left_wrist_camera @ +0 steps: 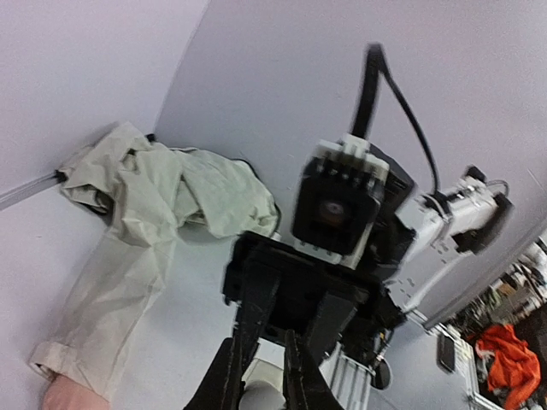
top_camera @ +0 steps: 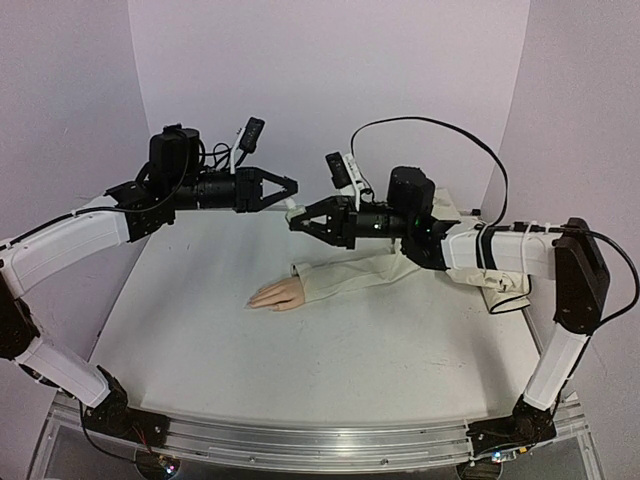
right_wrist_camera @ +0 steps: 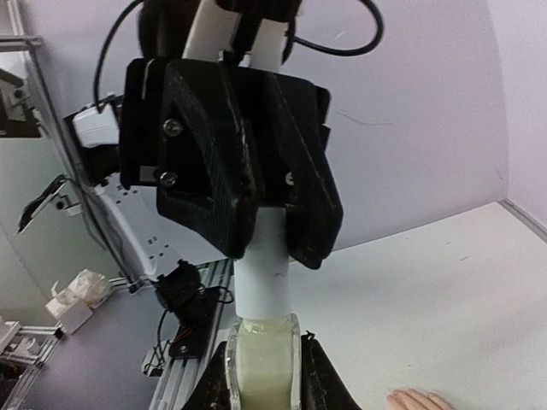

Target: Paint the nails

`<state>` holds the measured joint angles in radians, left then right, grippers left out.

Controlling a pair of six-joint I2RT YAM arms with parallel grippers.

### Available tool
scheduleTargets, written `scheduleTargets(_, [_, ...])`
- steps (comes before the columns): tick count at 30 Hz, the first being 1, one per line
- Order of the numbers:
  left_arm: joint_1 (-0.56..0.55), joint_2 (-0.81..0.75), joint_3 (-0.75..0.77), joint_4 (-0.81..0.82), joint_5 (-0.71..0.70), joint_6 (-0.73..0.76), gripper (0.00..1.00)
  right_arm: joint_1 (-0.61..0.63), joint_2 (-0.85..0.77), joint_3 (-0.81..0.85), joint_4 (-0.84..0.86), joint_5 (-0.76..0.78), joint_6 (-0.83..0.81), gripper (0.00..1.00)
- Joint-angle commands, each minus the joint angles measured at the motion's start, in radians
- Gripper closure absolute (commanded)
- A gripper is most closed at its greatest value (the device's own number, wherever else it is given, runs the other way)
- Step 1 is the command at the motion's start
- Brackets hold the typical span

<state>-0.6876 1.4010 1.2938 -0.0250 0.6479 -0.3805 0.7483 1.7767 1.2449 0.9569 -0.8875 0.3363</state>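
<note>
The left hand (right_wrist_camera: 272, 249) is clamped on the white cylindrical cap (right_wrist_camera: 264, 286) of a small pale translucent bottle (right_wrist_camera: 261, 359). The bottle's body is gripped between the closed fingers of the right hand (right_wrist_camera: 263, 384). The two meet in mid-air above the white bench (top_camera: 300, 380). Below them a small peach fake hand (top_camera: 280, 295) lies flat on the bench, protruding from a beige cloth sleeve (top_camera: 345, 277). Its nails (top_camera: 254, 300), at the fingertips toward the left arm's side, are too small to make out.
</note>
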Motion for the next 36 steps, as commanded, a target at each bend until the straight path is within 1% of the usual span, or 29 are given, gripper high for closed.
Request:
scheduleTargets(1, [-0.023,-0.018,0.015,-0.048,-0.18,-0.029,1.0,0.09,-0.114,-0.026,-0.087,0.794,-0.153,1.0])
scheduleTargets(2, [-0.023,-0.01,0.03,-0.086,-0.223,-0.046,1.0,0.154,-0.116,-0.023,-0.104,1.126,-0.216,1.0])
scheduleTargets(3, [-0.023,0.001,0.048,-0.12,-0.252,-0.052,1.0,0.217,-0.102,-0.017,-0.096,1.368,-0.269,1.0])
scheduleTargets(4, [-0.023,0.013,0.069,-0.149,-0.27,-0.056,1.0,0.244,-0.086,-0.01,-0.071,1.508,-0.317,1.0])
scheduleTargets(5, [-0.023,0.028,0.088,-0.182,-0.287,-0.061,1.0,0.252,-0.074,0.003,-0.066,1.571,-0.355,1.0])
scheduleTargets(6, [-0.023,0.038,0.107,-0.203,-0.297,-0.066,1.0,0.255,-0.069,0.013,-0.066,1.575,-0.369,1.0])
scheduleTargets(7, [-0.023,0.045,0.118,-0.217,-0.296,-0.065,1.0,0.254,-0.068,0.016,-0.067,1.542,-0.371,1.0])
scheduleTargets(8, [-0.023,0.049,0.129,-0.223,-0.29,-0.063,1.0,0.254,-0.069,0.015,-0.064,1.465,-0.373,1.0])
scheduleTargets(9, [-0.023,0.052,0.134,-0.226,-0.281,-0.064,0.99,0.255,-0.069,0.013,-0.056,1.395,-0.388,1.0])
scheduleTargets(10, [-0.023,0.052,0.137,-0.227,-0.273,-0.064,0.94,0.255,-0.069,0.014,-0.055,1.327,-0.401,1.0])
scheduleTargets(12, [-0.024,0.048,0.136,-0.226,-0.264,-0.066,0.8,0.252,-0.074,0.01,-0.055,1.205,-0.408,1.0])
scheduleTargets(15, [-0.023,0.03,0.128,-0.223,-0.246,-0.071,0.63,0.233,-0.096,-0.007,-0.062,1.005,-0.39,1.0])
scheduleTargets(17, [-0.023,0.02,0.122,-0.214,-0.217,-0.077,0.5,0.201,-0.109,-0.012,-0.09,0.845,-0.352,1.0])
scheduleTargets(19, [-0.021,0.006,0.115,-0.203,-0.182,-0.075,0.38,0.155,-0.127,-0.031,-0.094,0.678,-0.271,1.0])
scheduleTargets(21, [-0.02,-0.014,0.102,-0.189,-0.155,-0.065,0.3,0.084,-0.144,-0.054,-0.08,0.487,-0.197,1.0])
scheduleTargets(23, [-0.016,-0.037,0.076,-0.169,-0.143,-0.057,0.25,0.024,-0.142,-0.071,-0.028,0.27,-0.114,1.0])
scheduleTargets(25, [-0.008,-0.061,0.038,-0.125,-0.117,-0.074,0.22,-0.007,-0.129,-0.071,0.028,0.077,-0.041,1.0])
scheduleTargets(26, [-0.001,-0.066,0.009,-0.088,-0.08,-0.09,0.21,-0.013,-0.119,-0.065,0.048,-0.032,-0.017,1.0])
scheduleTargets(28, [0.002,-0.067,-0.017,-0.02,-0.022,-0.117,0.21,-0.013,-0.097,-0.047,0.081,-0.122,0.032,1.0])
scheduleTargets(30, [0.002,-0.056,-0.028,0.018,0.04,-0.13,0.21,-0.013,-0.079,-0.043,0.133,-0.184,0.085,1.0])
scheduleTargets(31, [0.001,-0.051,-0.028,0.059,0.066,-0.134,0.21,-0.013,-0.073,-0.044,0.15,-0.188,0.103,1.0])
scheduleTargets(34, [-0.004,-0.039,-0.016,0.087,0.111,-0.134,0.24,-0.013,-0.058,-0.045,0.192,-0.19,0.141,1.0])
scheduleTargets(36, [-0.009,-0.027,-0.007,0.09,0.121,-0.13,0.3,-0.013,-0.045,-0.04,0.223,-0.197,0.168,1.0])
